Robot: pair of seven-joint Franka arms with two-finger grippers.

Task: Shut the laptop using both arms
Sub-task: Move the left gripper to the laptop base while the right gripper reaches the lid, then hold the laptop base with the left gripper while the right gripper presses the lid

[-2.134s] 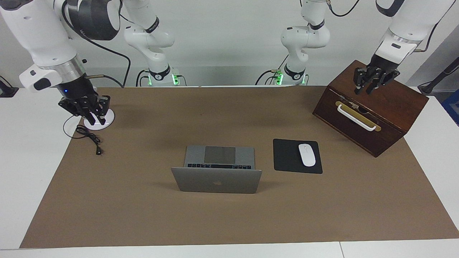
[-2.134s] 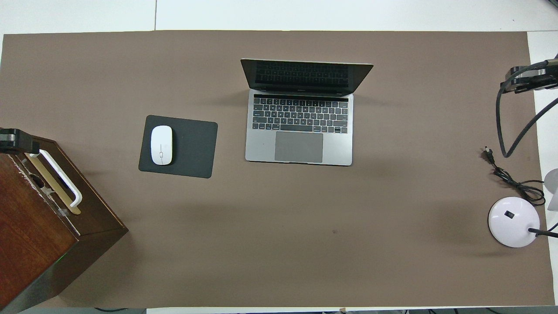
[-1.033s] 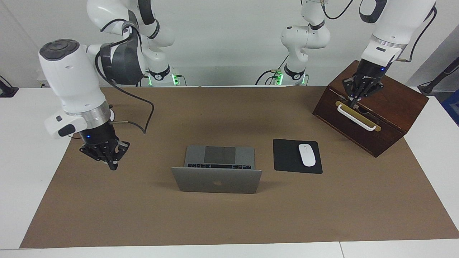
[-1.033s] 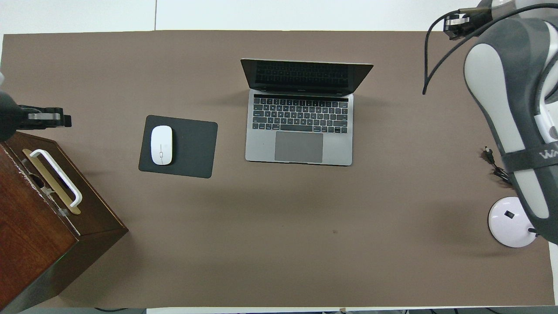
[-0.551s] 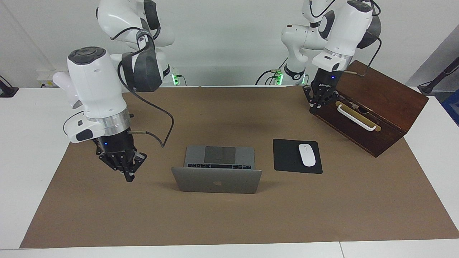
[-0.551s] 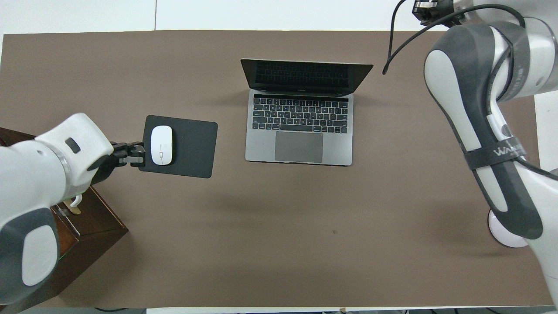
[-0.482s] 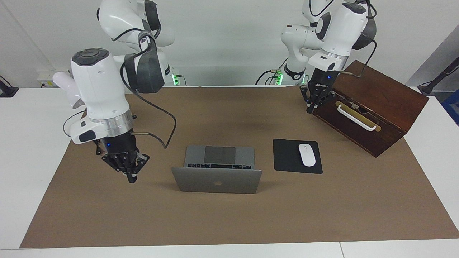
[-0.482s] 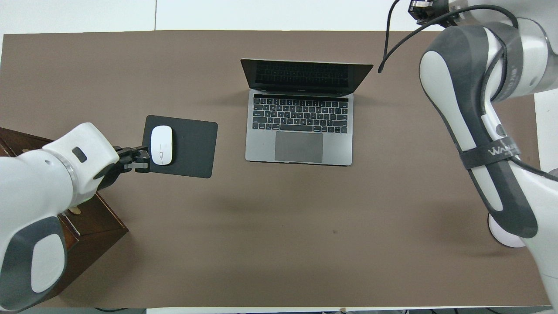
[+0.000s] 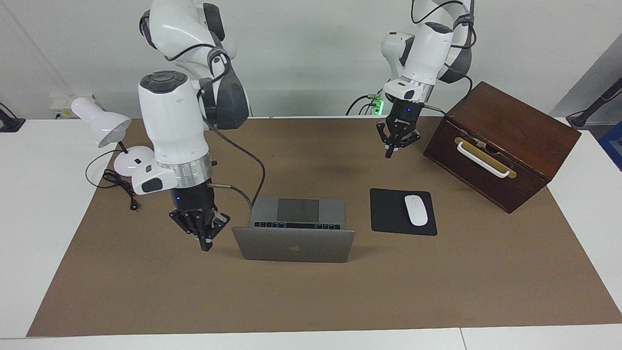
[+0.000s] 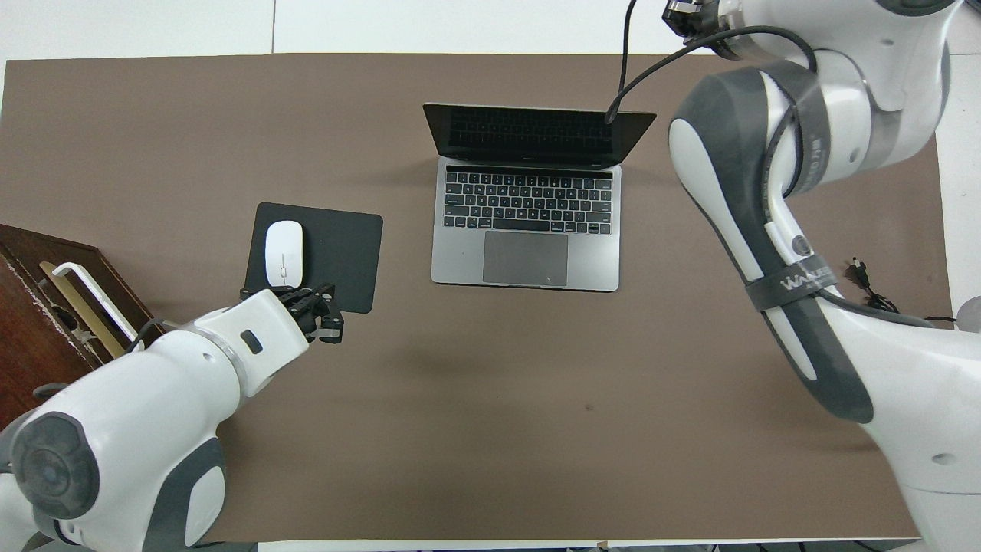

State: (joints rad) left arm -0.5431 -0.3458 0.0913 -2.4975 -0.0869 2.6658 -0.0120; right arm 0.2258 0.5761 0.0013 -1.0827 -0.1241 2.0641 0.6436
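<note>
Both arms swung inward; right gripper [image 9: 206, 247] hangs beside open laptop [image 9: 294, 228].

Open laptop [image 10: 529, 199] mid-mat; mouse [image 10: 283, 254] on black pad [image 10: 337, 253] beside it; left gripper [image 10: 326, 307] over the pad's near edge, fingertips together.

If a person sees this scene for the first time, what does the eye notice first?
First the open laptop in the middle of the brown mat, lid up. Then the right gripper, shut, raised beside the lid's edge. The left gripper, also shut, hangs over the near edge of the black mouse pad.
</note>
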